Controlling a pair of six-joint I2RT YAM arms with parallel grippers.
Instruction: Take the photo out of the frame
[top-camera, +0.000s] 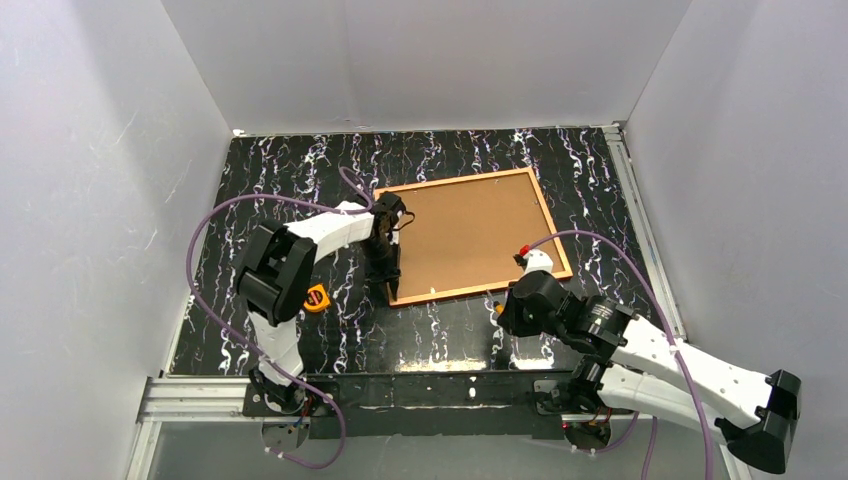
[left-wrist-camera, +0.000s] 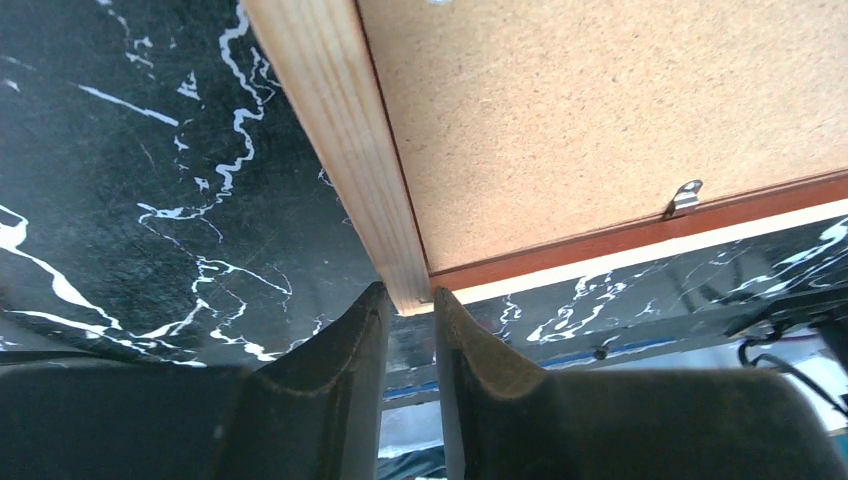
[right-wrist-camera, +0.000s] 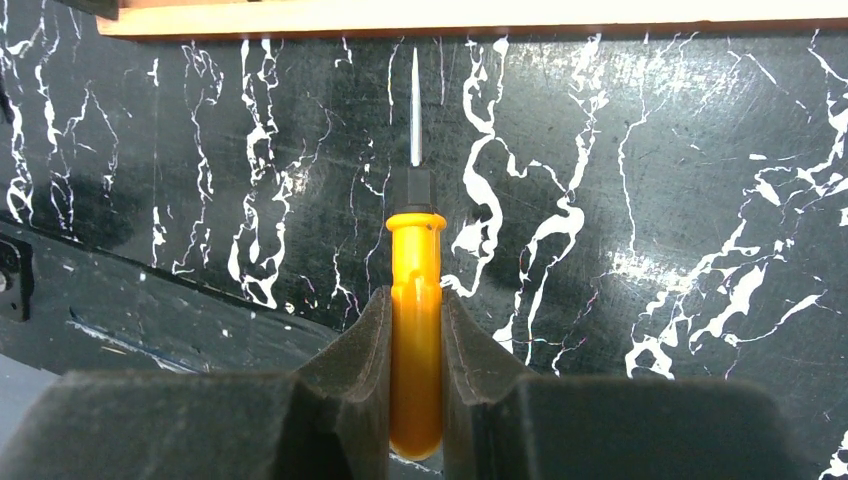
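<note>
Top camera high at the near side, looking down on the whole table (top-camera: 300, 170), left wrist view tight on a frame (left-wrist-camera: 340, 130) corner, right wrist view low, facing the same frame's edge.
</note>
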